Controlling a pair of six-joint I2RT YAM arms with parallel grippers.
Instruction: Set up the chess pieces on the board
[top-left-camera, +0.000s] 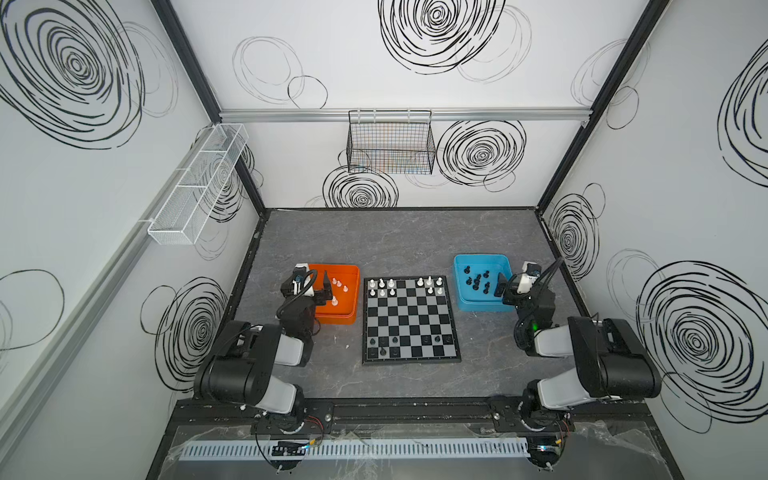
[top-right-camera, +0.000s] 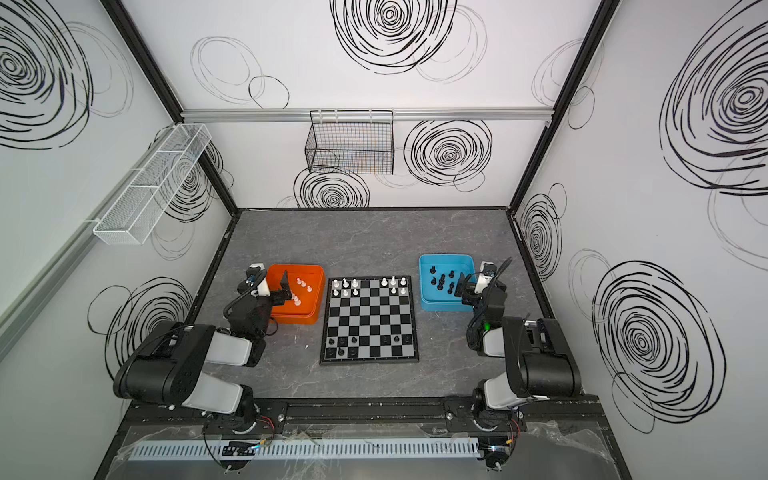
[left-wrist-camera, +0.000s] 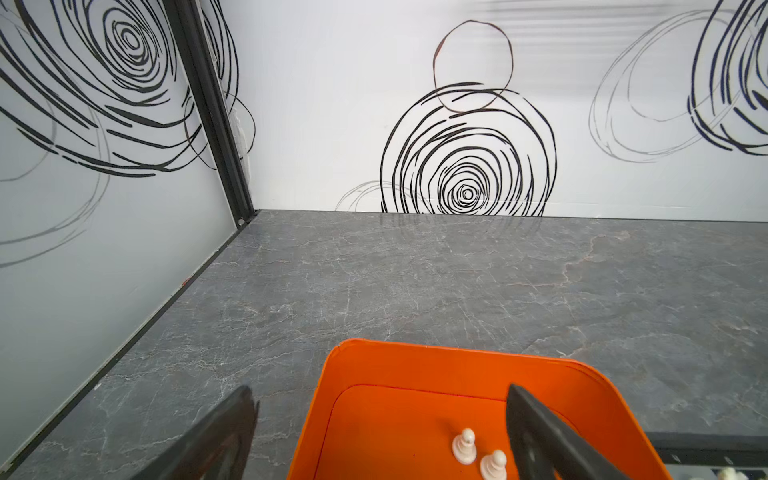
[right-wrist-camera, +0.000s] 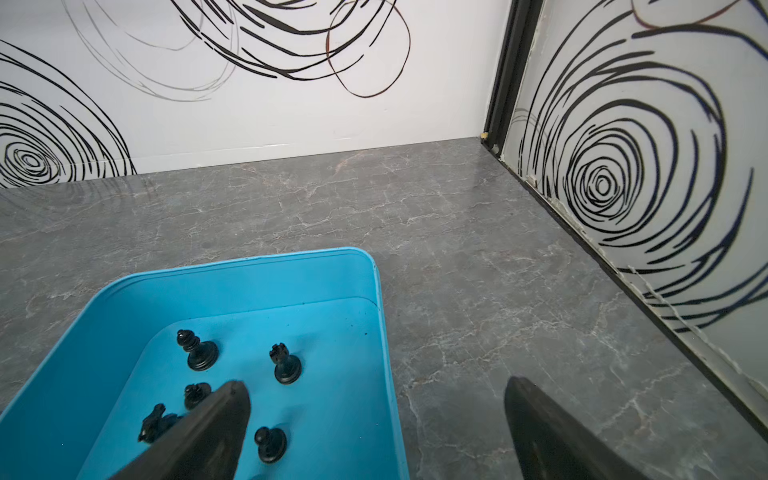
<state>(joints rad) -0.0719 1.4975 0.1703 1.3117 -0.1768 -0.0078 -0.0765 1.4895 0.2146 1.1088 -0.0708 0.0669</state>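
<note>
The board (top-left-camera: 409, 320) lies mid-table, with several white chess pieces (top-left-camera: 381, 284) on its far rows and several black ones (top-left-camera: 395, 340) on its near rows. More white pieces (left-wrist-camera: 464, 446) stand in the orange tray (left-wrist-camera: 415, 361), left of the board. Black pieces (right-wrist-camera: 286, 365) stand in the blue tray (right-wrist-camera: 249, 259), on the board's right. My left gripper (left-wrist-camera: 379, 390) is open and empty, straddling the orange tray's outer wall (top-left-camera: 316, 276). My right gripper (right-wrist-camera: 376, 382) is open and empty too, straddling the blue tray's outer wall (top-left-camera: 511, 282).
A black wire basket (top-left-camera: 390, 145) hangs on the back wall and a white mesh basket (top-left-camera: 195, 183) on the left wall, both well above the table. Side walls stand close beside each tray. Bare grey tabletop (top-left-camera: 395, 237) stretches behind the board.
</note>
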